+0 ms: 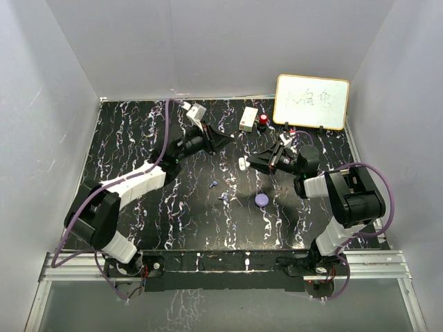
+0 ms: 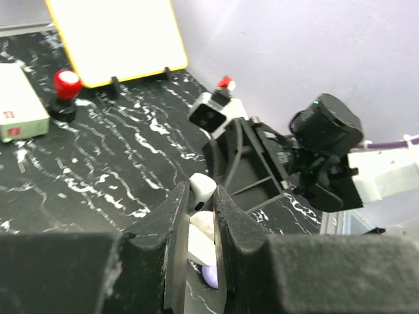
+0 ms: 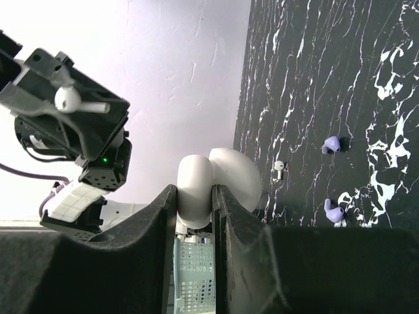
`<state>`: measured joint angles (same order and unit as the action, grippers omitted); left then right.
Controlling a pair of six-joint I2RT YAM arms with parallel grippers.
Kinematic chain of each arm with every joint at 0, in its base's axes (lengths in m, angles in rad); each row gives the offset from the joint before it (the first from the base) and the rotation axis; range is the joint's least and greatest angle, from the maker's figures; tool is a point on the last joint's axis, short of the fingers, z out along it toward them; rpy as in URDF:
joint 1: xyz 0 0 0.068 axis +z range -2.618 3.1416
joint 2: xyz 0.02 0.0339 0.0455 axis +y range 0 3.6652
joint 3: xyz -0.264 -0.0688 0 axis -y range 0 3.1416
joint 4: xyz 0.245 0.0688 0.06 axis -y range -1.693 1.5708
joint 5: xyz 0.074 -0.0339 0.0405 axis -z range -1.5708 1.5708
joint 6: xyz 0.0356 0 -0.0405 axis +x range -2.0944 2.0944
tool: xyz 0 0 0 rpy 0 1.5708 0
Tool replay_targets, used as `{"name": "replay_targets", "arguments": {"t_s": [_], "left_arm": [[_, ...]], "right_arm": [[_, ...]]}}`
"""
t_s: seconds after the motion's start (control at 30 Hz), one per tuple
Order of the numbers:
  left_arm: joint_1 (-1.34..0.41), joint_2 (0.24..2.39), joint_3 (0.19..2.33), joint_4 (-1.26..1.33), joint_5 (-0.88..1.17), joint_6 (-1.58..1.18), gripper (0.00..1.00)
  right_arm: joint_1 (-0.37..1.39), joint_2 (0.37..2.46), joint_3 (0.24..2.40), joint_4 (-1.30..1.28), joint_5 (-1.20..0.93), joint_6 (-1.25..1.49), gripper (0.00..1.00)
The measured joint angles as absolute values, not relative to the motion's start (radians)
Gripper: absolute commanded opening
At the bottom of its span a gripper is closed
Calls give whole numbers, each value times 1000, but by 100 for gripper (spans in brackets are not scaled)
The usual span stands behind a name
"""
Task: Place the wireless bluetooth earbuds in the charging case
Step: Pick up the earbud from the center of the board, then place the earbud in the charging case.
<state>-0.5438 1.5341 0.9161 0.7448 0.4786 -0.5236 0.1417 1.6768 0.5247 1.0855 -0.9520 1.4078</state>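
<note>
Two tiny lilac earbuds (image 1: 214,185) (image 1: 225,197) lie on the black marbled table between the arms; they also show in the right wrist view (image 3: 330,144) (image 3: 334,210). My left gripper (image 1: 225,140) (image 2: 201,196) is shut on a white stemmed earbud (image 2: 200,190), held above the table; the right wrist view shows it there too (image 3: 72,98). My right gripper (image 1: 252,162) (image 3: 195,196) is shut on a white charging case (image 3: 203,186) with its lid open, facing the left gripper. A second white earbud (image 1: 241,164) (image 3: 279,169) lies on the table below them.
A round lilac puck (image 1: 261,200) lies in front of the right gripper. A yellow-framed whiteboard (image 1: 311,102) (image 2: 114,36), a white box (image 1: 248,119) (image 2: 16,101) and a red-topped knob (image 1: 264,120) (image 2: 65,85) stand at the back. Grey walls enclose the table.
</note>
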Motion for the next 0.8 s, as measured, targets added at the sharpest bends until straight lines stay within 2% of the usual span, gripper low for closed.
{"name": "replay_targets", "arguments": {"t_s": [0.37,0.8], "left_arm": [[-595,1578,848,948,534,-546,0],[-620,1584,837,1019,535,-527,0]], "right_arm": [[142,1690,533,1150,-946,1482,0],[142,1718,533,1277,-933,1579,0]]}}
